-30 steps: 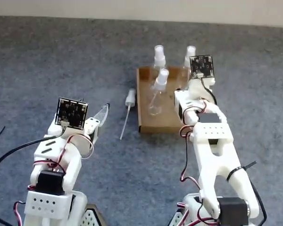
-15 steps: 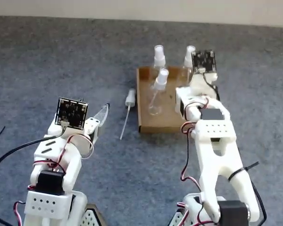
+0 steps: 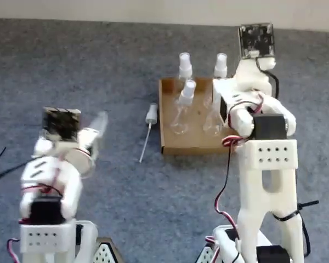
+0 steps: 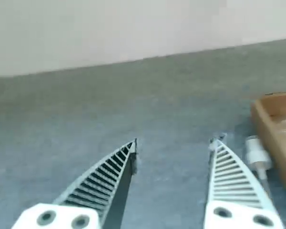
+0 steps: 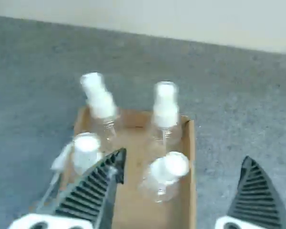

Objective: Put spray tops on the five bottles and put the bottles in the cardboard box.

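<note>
We saw grey carpet (image 3: 98, 55) running up to a pale wall (image 3: 153, 8). Four capped bottles (image 5: 165, 107) stood in the cardboard box (image 3: 181, 147). A loose spray top (image 3: 151, 114) lay on the carpet just beside the box. Since the earlier frame the right arm had lifted back off the box and the left arm had swung aside. The left gripper (image 4: 174, 143) and right gripper (image 5: 183, 157) both had their jaws apart, holding nothing. The right arm hid the box's right side, and from above the left gripper was a blur.

Left gripper (image 4: 175, 143) part open, empty — right gripper (image 5: 183, 157) wide open, empty too, high on an upright arm.
</note>
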`<state>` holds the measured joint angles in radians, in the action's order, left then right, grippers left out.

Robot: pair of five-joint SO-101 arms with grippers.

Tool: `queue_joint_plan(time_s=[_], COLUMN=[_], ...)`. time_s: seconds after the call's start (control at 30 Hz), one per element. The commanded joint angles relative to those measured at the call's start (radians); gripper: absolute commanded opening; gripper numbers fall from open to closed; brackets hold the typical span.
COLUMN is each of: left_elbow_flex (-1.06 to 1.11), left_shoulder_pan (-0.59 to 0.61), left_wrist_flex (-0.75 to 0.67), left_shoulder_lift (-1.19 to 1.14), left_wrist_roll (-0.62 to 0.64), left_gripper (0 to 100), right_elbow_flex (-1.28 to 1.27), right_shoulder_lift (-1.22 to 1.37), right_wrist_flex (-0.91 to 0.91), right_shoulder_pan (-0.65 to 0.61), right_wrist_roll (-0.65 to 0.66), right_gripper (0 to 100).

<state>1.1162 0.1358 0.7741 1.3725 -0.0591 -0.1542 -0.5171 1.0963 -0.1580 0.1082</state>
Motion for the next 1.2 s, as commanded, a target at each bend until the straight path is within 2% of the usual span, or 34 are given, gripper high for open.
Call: queue_joint_plan(time_s=[0.0, 0.1, 0.23, 0.37, 0.5, 0.6, 0.73, 0.9, 0.97, 1.17], left_elbow_flex=[-0.295, -0.532, -0.835, -1.063, -1.178, -1.208, -1.182, -1.122, -1.099, -1.076], left_shoulder_pan=[0.16, 0.298, 0.495, 0.697, 0.851, 0.898, 0.938, 0.949, 0.947, 0.946], left_wrist_flex=[0.196, 0.347, 0.5, 0.545, 0.545, 0.529, 0.431, 0.373, 0.353, 0.318], left_shoulder_lift=[-0.214, -0.44, -0.71, -0.903, -1.043, -1.118, -1.171, -1.182, -1.182, -1.182], left_wrist_roll=[-0.083, -0.149, -0.25, -0.307, -0.341, -0.371, -0.373, -0.373, -0.374, -0.374], left_gripper=[22, 22, 22, 22, 22, 23, 23, 23, 23, 23], right_elbow_flex=[0.191, 0.24, 0.249, 0.274, 0.334, 0.386, 0.46, 0.513, 0.516, 0.513], right_shoulder_lift=[0.005, 0.084, 0.249, 0.441, 0.611, 0.711, 0.803, 0.906, 0.946, 1.069], right_wrist_flex=[0.165, 0.234, 0.239, 0.176, 0.073, 0.039, 0.039, -0.031, -0.084, -0.133], right_shoulder_pan=[-0.188, -0.372, -0.559, -0.699, -0.785, -0.828, -0.872, -0.898, -0.898, -0.918], right_wrist_roll=[-0.011, -0.029, -0.137, -0.203, -0.308, -0.451, -0.638, -0.907, -0.95, -0.957], right_gripper=[30.0, 30.0, 30.0, 30.0, 30.0, 30.0, 30.0, 30.2, 30.2, 30.0])
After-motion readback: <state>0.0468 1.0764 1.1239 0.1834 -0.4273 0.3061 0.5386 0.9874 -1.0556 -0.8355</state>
